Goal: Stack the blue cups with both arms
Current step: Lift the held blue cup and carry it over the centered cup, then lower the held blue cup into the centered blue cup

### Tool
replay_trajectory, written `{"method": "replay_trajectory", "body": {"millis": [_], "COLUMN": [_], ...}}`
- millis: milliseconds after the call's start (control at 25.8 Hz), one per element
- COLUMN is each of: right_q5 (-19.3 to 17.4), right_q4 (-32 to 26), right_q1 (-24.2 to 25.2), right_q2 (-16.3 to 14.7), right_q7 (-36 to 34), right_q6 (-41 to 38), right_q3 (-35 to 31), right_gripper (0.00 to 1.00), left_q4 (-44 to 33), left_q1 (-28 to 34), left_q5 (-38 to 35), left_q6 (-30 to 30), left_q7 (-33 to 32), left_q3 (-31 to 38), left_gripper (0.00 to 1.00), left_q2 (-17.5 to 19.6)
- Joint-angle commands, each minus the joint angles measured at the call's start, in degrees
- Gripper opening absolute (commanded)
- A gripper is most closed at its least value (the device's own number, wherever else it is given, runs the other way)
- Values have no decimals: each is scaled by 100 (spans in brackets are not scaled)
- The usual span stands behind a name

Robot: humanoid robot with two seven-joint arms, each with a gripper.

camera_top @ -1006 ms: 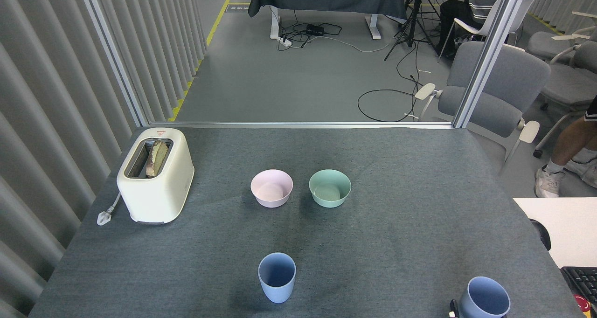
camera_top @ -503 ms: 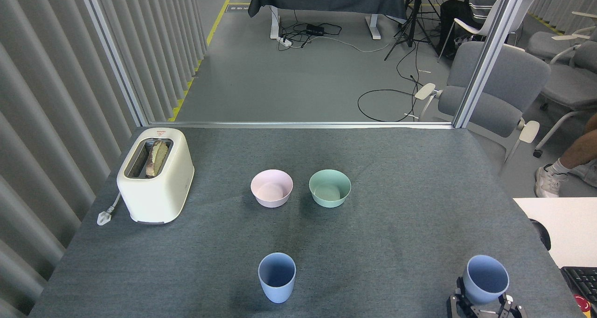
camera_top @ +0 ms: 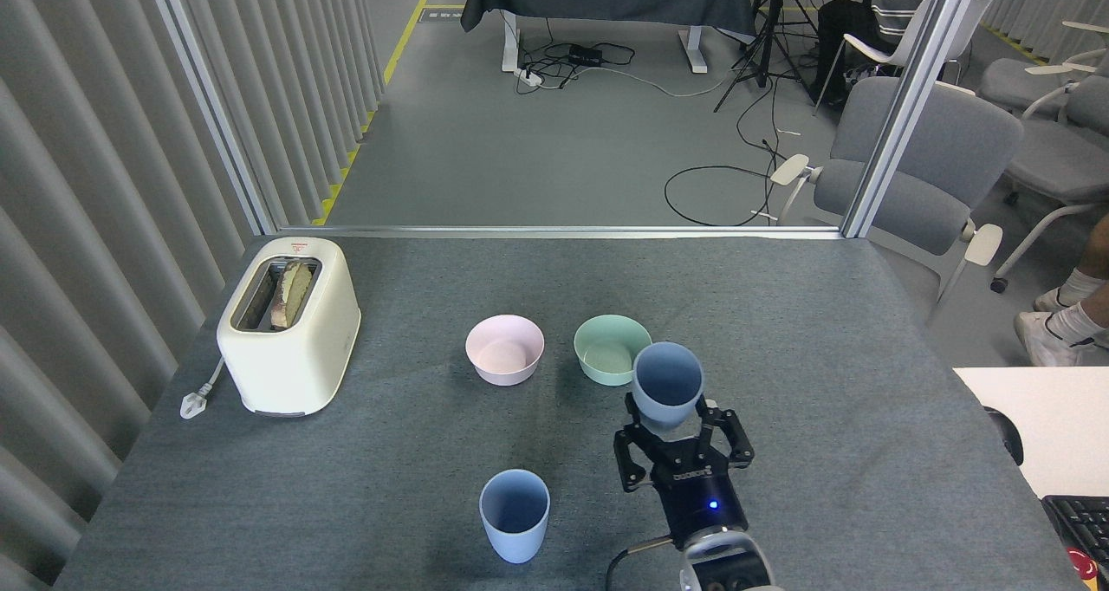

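Standing upright near the counter's (camera_top: 260,504) front edge was one blue cup (camera_top: 515,515). Just right of it, the right gripper (camera_top: 669,431) had its jaws clamped on the second blue cup (camera_top: 666,384), lifted and overlapping the green bowl (camera_top: 606,350). A pink bowl (camera_top: 504,349) sat mid-counter, a toaster (camera_top: 288,324) toward the left edge.

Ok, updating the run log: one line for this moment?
right tool: holds blue cup aloft | second blue cup: on table | left tool: unseen
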Motion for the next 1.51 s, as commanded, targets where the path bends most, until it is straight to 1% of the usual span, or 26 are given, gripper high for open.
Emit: {"method": "replay_trajectory", "body": {"millis": [0,155,271,387,581,852,1045,1471], "right_q5": [56,285,399,531,557,548,531,513], "right_q4": [-291,-660,-836,-853,-818,-748,-713,-511], "right_q1": [92,426,655,725,848,989,989,962], "right_q2": [351,431,571,589,650,633,650,650], "right_q7": [22,22,22,22,57,101,260,295], "right_q6": [7,-2,-46,-134,-134,-143,-134,-134], "right_q3": [495,1067,1163,1313,1383,1366,1357,1348], "right_gripper": [68,68,68,68,68,68,68,69], "left_q4": [14,93,93,93,93,102,102,111], "left_q1": [3,-32,-41,-41,-41,-41,-49,-49], "left_q5": [9,9,9,9,9,9,9,9], "left_q6": [2,2,2,2,2,-7,-7,-7], "left_q7": [-1,-1,-1,-1,-1,-1,-1,-1], "left_q3": [38,47,47,47,55,47,47,55], "left_gripper": [100,100,100,100,100,100,100,100], "left_q2": [2,-7,-7,2,2,2,2,2]}}
